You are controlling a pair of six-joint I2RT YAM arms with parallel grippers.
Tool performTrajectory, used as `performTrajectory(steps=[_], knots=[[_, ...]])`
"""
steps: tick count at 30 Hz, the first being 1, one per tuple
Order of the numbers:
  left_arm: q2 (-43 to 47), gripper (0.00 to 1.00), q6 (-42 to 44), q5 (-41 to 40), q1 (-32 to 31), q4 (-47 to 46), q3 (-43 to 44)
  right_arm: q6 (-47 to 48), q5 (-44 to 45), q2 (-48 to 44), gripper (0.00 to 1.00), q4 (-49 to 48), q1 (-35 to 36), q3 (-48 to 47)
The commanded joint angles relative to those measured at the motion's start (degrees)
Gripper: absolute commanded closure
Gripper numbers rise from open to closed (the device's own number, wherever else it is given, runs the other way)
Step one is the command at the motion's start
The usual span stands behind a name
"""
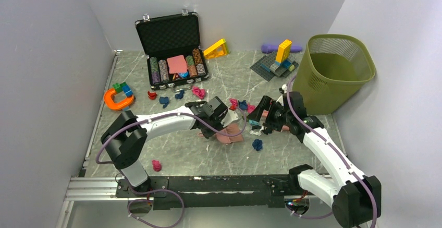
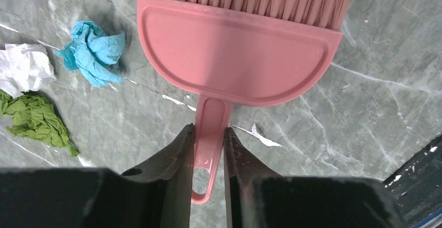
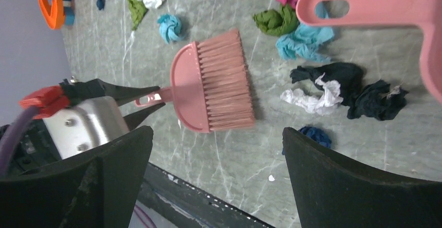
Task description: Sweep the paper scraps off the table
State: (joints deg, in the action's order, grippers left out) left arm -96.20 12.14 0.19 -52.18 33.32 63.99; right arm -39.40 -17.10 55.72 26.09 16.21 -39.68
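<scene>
My left gripper is shut on the thin handle of a pink hand brush, whose bristles point away across the table. Teal, white and green paper scraps lie to its left. My right gripper hangs open over bare marble, holding nothing. Ahead of it lie the brush, dark, white, teal and green scraps, and a pink dustpan handle. From above, the left gripper and right gripper face each other mid-table.
An olive bin stands at the right wall. An open case of poker chips, a yellow wedge and building blocks sit at the back. An orange horseshoe lies left. Stray scraps lie at the front: magenta, blue.
</scene>
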Motion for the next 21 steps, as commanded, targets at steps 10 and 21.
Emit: performTrajectory(steps=[10, 21], knots=[[2.05, 0.9, -2.26, 2.16, 0.3, -0.97, -2.28, -9.75, -14.07, 3.87, 0.0, -13.86, -1.35, 10.3], [0.95, 0.9, -2.87, 3.78, 0.82, -1.54, -2.07, -13.99, -17.13, 8.76, 0.0, -18.2, -0.53, 12.92]])
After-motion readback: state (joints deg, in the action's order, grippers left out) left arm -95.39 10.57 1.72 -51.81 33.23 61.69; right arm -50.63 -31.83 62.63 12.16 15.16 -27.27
